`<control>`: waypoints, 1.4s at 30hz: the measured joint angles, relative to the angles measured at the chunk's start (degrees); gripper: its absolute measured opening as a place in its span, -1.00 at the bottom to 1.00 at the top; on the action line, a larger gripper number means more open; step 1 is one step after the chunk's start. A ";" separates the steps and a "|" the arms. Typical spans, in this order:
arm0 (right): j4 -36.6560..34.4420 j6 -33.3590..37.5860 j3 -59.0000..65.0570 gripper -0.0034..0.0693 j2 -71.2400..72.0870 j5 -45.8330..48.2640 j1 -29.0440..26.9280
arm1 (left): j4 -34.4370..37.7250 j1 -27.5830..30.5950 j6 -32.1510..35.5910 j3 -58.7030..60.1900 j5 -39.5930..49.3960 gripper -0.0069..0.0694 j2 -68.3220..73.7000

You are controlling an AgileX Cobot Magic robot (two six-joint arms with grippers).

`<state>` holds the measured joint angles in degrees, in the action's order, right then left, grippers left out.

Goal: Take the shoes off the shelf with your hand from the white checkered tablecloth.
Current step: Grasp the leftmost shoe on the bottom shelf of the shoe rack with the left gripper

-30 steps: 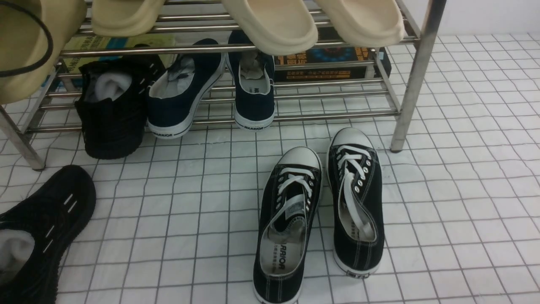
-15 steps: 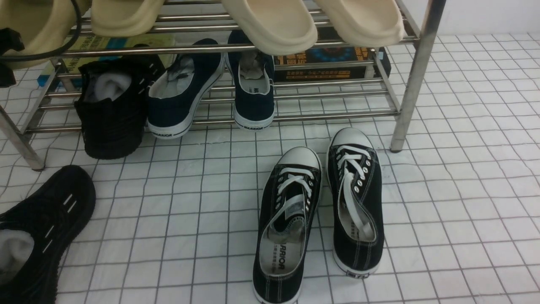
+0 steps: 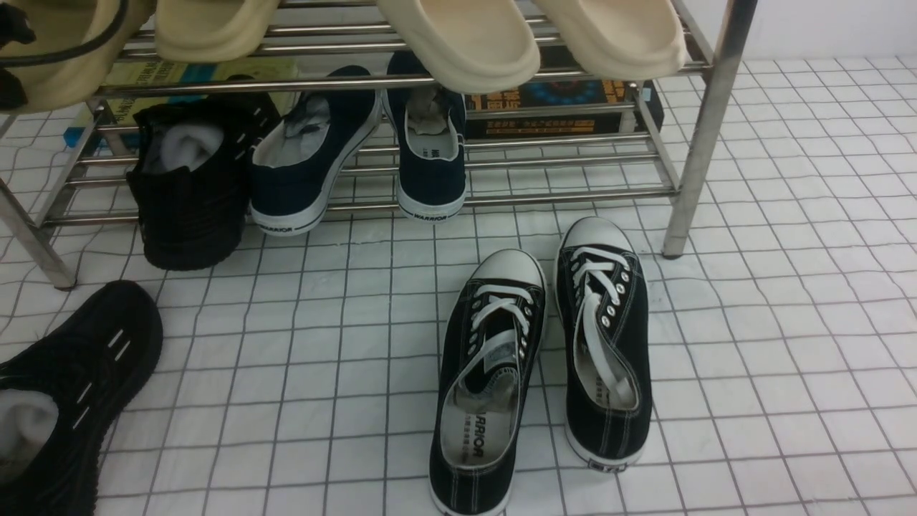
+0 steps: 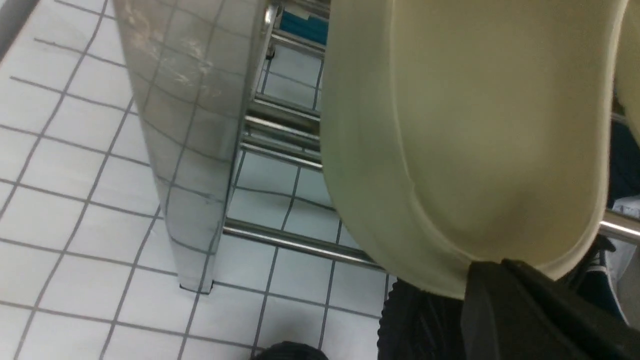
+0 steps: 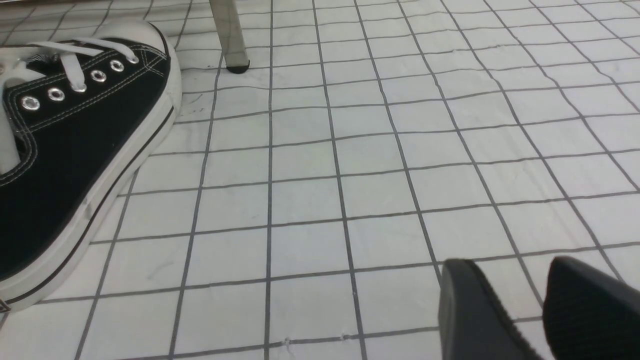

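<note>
One black knit shoe with white stuffing stands heel-out on the low tier of the steel shelf, at its left end. Its mate lies on the white checkered tablecloth at the front left. My left arm shows only at the top left edge, by the shelf. In the left wrist view a black finger sits under a cream slipper, just above the knit shoe; the jaws' gap is hidden. My right gripper is open and empty, low over bare cloth.
Two navy white-soled slip-ons sit beside the knit shoe on the low tier. Several cream slippers hang over the upper tier. A pair of black canvas sneakers lies on the cloth mid-front. Books lie behind the shelf.
My left arm has come into view at the top left edge and shifted up along the shelf, dragging its cable. The shoes and the right gripper have not moved.
</note>
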<state>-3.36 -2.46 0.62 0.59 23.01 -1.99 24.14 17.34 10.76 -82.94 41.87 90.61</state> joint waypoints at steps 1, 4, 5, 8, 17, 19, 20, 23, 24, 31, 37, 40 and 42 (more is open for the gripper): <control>0.00 0.00 0.00 -0.25 0.00 0.00 0.00 | 0.06 0.00 0.00 0.00 0.84 -0.78 0.23; 0.00 0.00 0.00 -0.25 0.00 0.00 0.00 | -0.16 0.00 0.00 -0.33 3.57 -0.77 -0.11; 0.00 0.00 0.00 -0.25 0.00 0.00 0.00 | -0.28 0.00 0.00 -0.89 4.77 -0.76 -0.55; 0.00 0.00 0.00 -0.25 0.00 0.00 0.00 | -0.50 0.00 -0.38 -2.63 6.86 -0.75 -2.95; 0.00 0.00 0.00 -0.25 0.00 0.00 0.00 | -0.68 -0.15 -7.34 -5.23 17.18 -0.51 -8.80; 0.00 0.00 0.00 -0.25 0.00 0.00 0.00 | -1.14 -0.92 -8.75 -4.50 19.64 -0.42 -8.59; 0.00 0.00 0.00 -0.25 0.00 0.00 0.00 | -1.45 -1.68 -9.23 -3.97 20.36 -0.37 -8.30; 0.00 0.00 0.00 -0.25 0.00 0.00 0.00 | -2.64 -4.37 -9.99 -2.49 21.33 -0.22 -7.27; 0.00 0.00 0.00 -0.25 0.00 0.00 0.00 | -3.56 -6.61 -10.76 -1.87 21.44 -0.12 -6.34; 0.00 0.00 0.00 -0.25 0.00 0.00 0.00 | -14.21 -18.84 -24.67 -1.65 16.97 0.26 0.10; 0.00 0.00 0.00 -0.25 0.00 0.00 0.00 | -31.53 -23.37 -44.15 -1.52 14.44 0.37 3.71; 0.00 0.00 0.00 -0.25 0.00 0.00 0.00 | -36.73 -24.16 -50.01 -1.52 13.55 0.37 4.87; 0.00 0.00 0.00 -0.25 0.00 0.00 0.00 | -38.54 -24.50 -53.18 -1.52 12.59 0.37 6.01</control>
<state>-3.36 -2.46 0.62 0.59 23.01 -1.99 -14.39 -7.17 -42.42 -84.46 54.46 96.63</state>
